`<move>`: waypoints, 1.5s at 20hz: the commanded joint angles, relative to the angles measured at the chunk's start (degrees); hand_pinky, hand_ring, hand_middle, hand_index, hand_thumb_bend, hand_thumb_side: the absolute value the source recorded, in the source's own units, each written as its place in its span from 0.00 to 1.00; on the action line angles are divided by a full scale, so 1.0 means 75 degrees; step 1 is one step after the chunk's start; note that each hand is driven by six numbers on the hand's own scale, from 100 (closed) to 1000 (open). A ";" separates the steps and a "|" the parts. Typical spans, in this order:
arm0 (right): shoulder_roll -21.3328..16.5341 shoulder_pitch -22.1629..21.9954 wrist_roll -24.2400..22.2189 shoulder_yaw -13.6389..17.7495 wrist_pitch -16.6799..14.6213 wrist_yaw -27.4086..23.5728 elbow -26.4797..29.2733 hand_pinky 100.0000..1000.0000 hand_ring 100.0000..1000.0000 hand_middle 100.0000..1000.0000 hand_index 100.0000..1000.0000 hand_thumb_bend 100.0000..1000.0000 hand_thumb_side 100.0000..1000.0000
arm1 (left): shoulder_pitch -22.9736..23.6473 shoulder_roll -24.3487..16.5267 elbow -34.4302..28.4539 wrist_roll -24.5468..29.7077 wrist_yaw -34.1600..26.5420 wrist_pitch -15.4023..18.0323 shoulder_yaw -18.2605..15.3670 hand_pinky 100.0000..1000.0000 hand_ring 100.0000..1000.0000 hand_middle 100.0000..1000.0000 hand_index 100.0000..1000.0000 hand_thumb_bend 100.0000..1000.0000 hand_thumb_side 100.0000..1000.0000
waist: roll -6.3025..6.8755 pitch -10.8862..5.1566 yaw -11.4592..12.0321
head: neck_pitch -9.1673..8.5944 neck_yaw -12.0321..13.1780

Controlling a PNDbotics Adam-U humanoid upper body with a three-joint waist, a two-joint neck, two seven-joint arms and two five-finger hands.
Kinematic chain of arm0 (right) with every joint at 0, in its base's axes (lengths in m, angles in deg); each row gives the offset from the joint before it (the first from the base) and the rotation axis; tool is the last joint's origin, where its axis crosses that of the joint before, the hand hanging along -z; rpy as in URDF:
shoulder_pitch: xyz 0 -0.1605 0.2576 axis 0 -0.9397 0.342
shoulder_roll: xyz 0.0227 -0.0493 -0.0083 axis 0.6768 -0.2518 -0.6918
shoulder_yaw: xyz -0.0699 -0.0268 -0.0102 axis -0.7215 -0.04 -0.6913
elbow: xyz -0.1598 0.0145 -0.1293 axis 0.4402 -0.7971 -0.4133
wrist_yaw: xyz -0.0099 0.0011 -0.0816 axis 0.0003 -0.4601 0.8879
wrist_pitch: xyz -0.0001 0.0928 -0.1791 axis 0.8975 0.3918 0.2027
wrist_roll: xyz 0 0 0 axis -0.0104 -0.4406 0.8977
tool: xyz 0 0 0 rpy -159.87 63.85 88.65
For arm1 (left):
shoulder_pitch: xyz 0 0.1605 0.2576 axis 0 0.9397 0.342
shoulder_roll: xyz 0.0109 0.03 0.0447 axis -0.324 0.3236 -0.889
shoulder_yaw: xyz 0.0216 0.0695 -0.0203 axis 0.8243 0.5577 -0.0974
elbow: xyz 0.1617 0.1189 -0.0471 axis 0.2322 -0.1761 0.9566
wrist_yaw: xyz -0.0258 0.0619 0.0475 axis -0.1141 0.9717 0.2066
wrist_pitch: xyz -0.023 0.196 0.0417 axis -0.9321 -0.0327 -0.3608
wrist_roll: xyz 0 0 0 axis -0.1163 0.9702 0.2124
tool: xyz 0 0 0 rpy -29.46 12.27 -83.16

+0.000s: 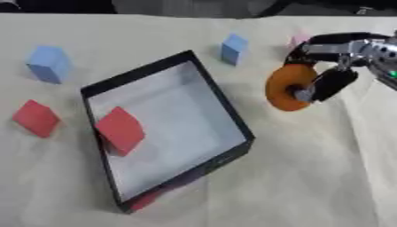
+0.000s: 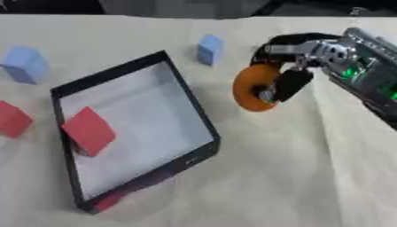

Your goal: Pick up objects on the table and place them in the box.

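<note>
Here, from largest to smallest:

- The bench (image 1: 325, 186) fills nearly the whole frame under a pale beige cloth, with a dark strip along the top edge.
- The box (image 1: 229, 111) is a shallow black-walled tray with a pale floor, lying askew at centre left of the frame, one corner pointing toward the bottom.
- The right hand (image 2: 291, 82) comes in from the upper right on a black and silver arm; its fingers are curled round the orange ring, pinching its rim.
- The orange ring (image 1: 285, 86) hangs in that grasp, held up on edge right of the box and apart from its right wall.
- A red block (image 1: 120, 130) rests tilted inside the box, against the left wall.
- A second red block (image 1: 35, 118) lies on the cloth at the left edge of the frame, outside the box.
- A large light blue block (image 1: 49, 64) stands at upper left.
- A smaller blue block (image 1: 233, 48) stands at upper centre, just beyond the box's far corner.
- A small pink thing (image 1: 299, 40) shows behind the hand at upper right.
- A bit of red (image 1: 143, 201) peeks out under the box's near corner.
</note>
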 commanded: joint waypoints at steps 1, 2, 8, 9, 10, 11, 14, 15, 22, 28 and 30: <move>-0.0088 0.0568 -0.0175 0.0295 0.0010 0.0258 0.0922 0.80 0.64 0.48 0.62 0.05 0.00 | 0.0008 -0.0246 -0.0154 -0.0036 -0.0008 0.0023 -0.0099 0.90 0.84 0.83 0.88 0.48 0.75 | 0.0018 -0.0302 -0.0029 | 0.0089 0.0056; 0.0064 0.0830 -0.0311 0.0271 0.0035 0.0321 0.1094 0.80 0.63 0.48 0.61 0.06 0.00 | 0.0028 -0.0263 -0.0155 -0.0043 -0.0006 0.0025 -0.0105 0.90 0.84 0.83 0.88 0.48 0.75 | 0.0014 -0.0331 -0.0046 | 0.0095 0.0046; 0.1611 0.2391 -0.1185 -0.0344 0.0207 0.0750 0.1066 0.80 0.63 0.49 0.63 0.10 0.00 | 0.0063 -0.0298 -0.0145 -0.0020 -0.0044 0.0034 -0.0078 0.90 0.84 0.83 0.88 0.48 0.75 | 0.0026 -0.0477 -0.0071 | 0.0100 -0.0199; 0.1843 0.2554 -0.1261 -0.0437 0.0206 0.0846 0.0967 0.80 0.63 0.49 0.63 0.10 0.00 | 0.0063 -0.0298 -0.0143 -0.0015 -0.0048 0.0035 -0.0073 0.90 0.84 0.83 0.88 0.48 0.75 | 0.0026 -0.0489 -0.0070 | 0.0100 -0.0239; 0.2072 0.2702 -0.1314 -0.0533 0.0212 0.0948 0.0845 0.80 0.63 0.49 0.63 0.10 0.00 | 0.0067 -0.0300 -0.0142 -0.0009 -0.0051 0.0036 -0.0066 0.90 0.84 0.83 0.88 0.48 0.75 | 0.0021 -0.0500 -0.0066 | 0.0100 -0.0267; 0.2250 0.2810 -0.1345 -0.0618 0.0212 0.1040 0.0719 0.79 0.63 0.49 0.63 0.11 0.00 | 0.0071 -0.0302 -0.0143 -0.0005 -0.0053 0.0038 -0.0063 0.90 0.84 0.84 0.88 0.48 0.75 | 0.0018 -0.0507 -0.0065 | 0.0100 -0.0279; 0.2777 0.3041 -0.1419 -0.0919 0.0227 0.1251 0.0266 0.79 0.63 0.50 0.64 0.11 0.00 | 0.0082 -0.0304 -0.0138 0.0011 -0.0058 0.0035 -0.0048 0.90 0.84 0.83 0.88 0.48 0.75 | 0.0004 -0.0511 -0.0046 | 0.0100 -0.0287; 0.2923 0.3080 -0.1432 -0.0999 0.0215 0.1284 0.0125 0.79 0.63 0.50 0.63 0.10 0.00 | 0.0083 -0.0303 -0.0137 0.0015 -0.0058 0.0034 -0.0046 0.90 0.84 0.83 0.88 0.48 0.75 | 0.0002 -0.0507 -0.0040 | 0.0100 -0.0290; 0.3781 0.2822 -0.1514 -0.1394 -0.0029 0.1444 -0.0959 0.78 0.63 0.49 0.63 0.06 0.00 | 0.0056 -0.0283 -0.0168 0.0015 -0.0061 0.0041 -0.0049 0.90 0.84 0.83 0.88 0.48 0.75 | 0.0021 -0.0441 0.0047 | 0.0100 -0.0322; 0.4222 0.2318 -0.1193 -0.1435 -0.0418 0.1771 -0.1939 0.78 0.63 0.49 0.63 0.03 0.00 | 0.0024 -0.0247 -0.0194 0.0028 -0.0063 0.0035 -0.0040 0.90 0.84 0.83 0.88 0.48 0.75 | 0.0057 -0.0352 0.0108 | 0.0100 -0.0295; 0.4336 0.2148 -0.1063 -0.1425 -0.0572 0.1845 -0.2242 0.78 0.63 0.49 0.63 0.03 0.00 | 0.0011 -0.0234 -0.0199 0.0034 -0.0062 0.0032 -0.0035 0.90 0.84 0.83 0.88 0.48 0.75 | 0.0067 -0.0333 0.0131 | 0.0100 -0.0311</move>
